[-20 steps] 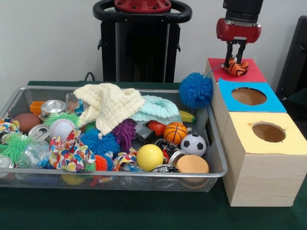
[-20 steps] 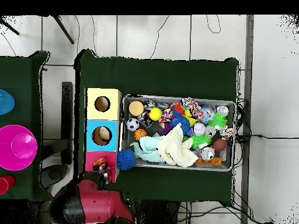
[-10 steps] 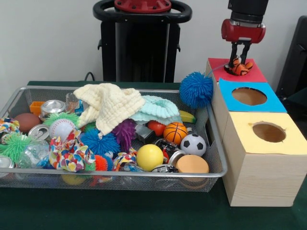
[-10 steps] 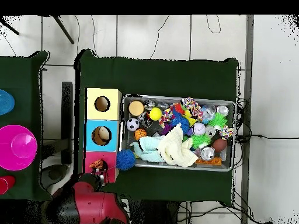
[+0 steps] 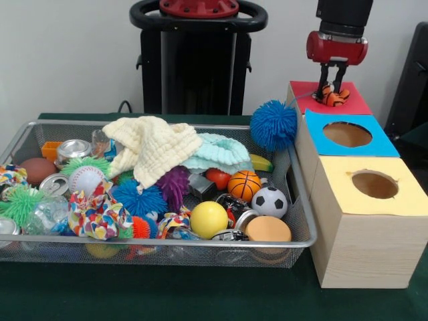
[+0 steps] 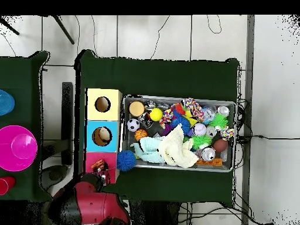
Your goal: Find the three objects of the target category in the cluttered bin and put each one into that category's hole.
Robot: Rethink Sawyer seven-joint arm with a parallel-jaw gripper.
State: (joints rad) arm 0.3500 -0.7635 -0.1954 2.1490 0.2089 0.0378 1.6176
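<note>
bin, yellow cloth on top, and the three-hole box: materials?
Bin: metal wire mesh, silvery and see-through. Yellow cloth: soft woven fabric, waffle texture, draped folds. Box: pale wood, visible grain; matte red, blue and yellow tops, probably paper or paint.

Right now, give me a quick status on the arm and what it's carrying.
Gripper shut on orange striped toy, over red box top. Red hole hidden by toy. Blue spiky ball beside box, not blocking.

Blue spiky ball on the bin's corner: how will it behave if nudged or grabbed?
The blue spiky ball perches on the bin rim beside the boxes, so a nudge would likely roll it off. Its soft-looking spikes probably squash under a grip. It looks light.
</note>
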